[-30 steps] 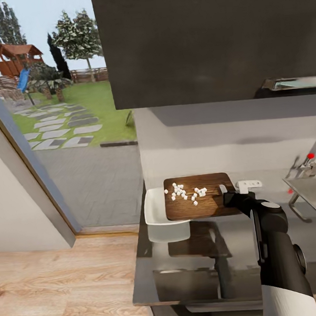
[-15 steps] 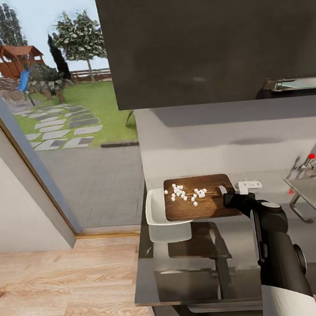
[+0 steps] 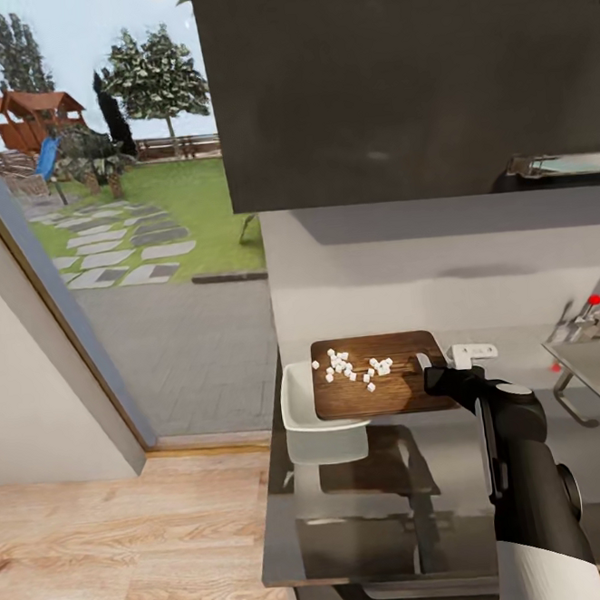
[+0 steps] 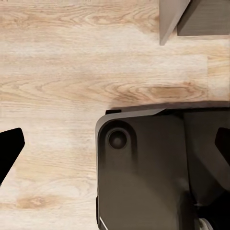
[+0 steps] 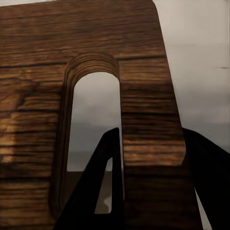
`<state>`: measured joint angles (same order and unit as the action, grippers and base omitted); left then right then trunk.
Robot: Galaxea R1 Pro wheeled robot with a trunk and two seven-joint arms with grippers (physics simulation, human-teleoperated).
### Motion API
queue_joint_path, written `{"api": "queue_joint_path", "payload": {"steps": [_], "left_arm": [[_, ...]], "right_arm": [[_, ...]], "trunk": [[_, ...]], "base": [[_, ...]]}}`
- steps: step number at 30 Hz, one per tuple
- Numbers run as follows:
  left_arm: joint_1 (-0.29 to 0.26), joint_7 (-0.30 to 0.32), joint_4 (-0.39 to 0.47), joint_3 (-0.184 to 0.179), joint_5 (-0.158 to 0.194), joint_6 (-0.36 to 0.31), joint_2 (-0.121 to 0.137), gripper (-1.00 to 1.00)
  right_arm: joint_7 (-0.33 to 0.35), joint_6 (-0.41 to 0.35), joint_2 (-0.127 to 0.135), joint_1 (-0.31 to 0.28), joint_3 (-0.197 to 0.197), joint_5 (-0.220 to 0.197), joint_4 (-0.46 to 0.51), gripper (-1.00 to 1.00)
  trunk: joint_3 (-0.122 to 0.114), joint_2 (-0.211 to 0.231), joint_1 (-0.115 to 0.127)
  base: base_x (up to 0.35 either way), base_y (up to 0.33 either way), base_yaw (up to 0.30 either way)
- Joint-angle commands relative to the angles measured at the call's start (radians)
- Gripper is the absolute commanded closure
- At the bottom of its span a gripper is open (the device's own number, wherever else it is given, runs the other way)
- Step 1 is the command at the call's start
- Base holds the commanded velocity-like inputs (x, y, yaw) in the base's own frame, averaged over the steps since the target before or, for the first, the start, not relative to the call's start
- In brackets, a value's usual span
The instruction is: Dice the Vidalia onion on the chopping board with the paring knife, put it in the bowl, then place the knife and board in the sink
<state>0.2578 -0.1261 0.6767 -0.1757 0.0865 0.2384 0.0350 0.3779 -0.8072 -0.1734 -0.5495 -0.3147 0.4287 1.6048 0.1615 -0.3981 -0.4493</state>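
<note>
Your right claw (image 3: 431,370) is clamped on the handle end of the chopping board (image 3: 379,375), one finger through the oblong slot (image 5: 93,124) and the other against the outer edge, as the right wrist view shows. You hold the board level above the grey counter (image 3: 443,478), its shadow lying on the surface underneath. A loose scatter of diced onion (image 3: 351,366) sits on the board's left half, short of the edge. That left end overhangs the white bowl (image 3: 300,400), which stands at the counter's left edge with the wooden floor (image 3: 122,552) beyond it. The sink (image 3: 597,369) and its faucet (image 3: 592,311) lie well apart to the right, with bare counter between. Your left claw (image 4: 115,143) hangs over the floor beside the robot's base, fingers spread wide.
</note>
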Motion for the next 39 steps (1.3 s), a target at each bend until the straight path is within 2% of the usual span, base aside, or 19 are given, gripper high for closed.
{"api": "queue_joint_path", "payload": {"steps": [1,12,18,22,39], "left_arm": [[0.0,-0.009,0.001,-0.008,0.009,0.001,0.002,-1.0],[0.0,-0.009,0.0,-0.008,0.01,0.001,0.002,-1.0],[0.0,-0.009,0.001,-0.008,0.01,0.001,0.002,-1.0],[0.0,-0.009,0.0,-0.008,0.009,0.002,0.002,-1.0],[0.0,-0.009,0.001,-0.008,0.009,0.002,0.002,-1.0]], "right_arm": [[0.01,-0.003,-0.001,-0.001,-0.002,0.01,0.001,1.0],[0.009,-0.004,-0.001,-0.001,-0.001,0.01,0.001,1.0],[0.007,-0.1,-0.001,-0.001,-0.001,0.014,0.001,1.0],[0.006,-0.116,-0.001,-0.001,-0.001,0.015,0.001,1.0],[0.006,-0.113,-0.001,-0.001,0.001,0.013,0.001,1.0]], "trunk": [[0.0,-0.002,-0.001],[-0.017,-0.002,-0.001],[-0.026,-0.002,-0.001],[-0.033,-0.002,-0.001],[-0.059,-0.002,-0.001]], "base": [[0.0,0.0,0.0],[0.0,0.0,0.0],[0.0,0.0,0.0],[0.0,0.0,0.0],[0.0,0.019,0.0]]}}
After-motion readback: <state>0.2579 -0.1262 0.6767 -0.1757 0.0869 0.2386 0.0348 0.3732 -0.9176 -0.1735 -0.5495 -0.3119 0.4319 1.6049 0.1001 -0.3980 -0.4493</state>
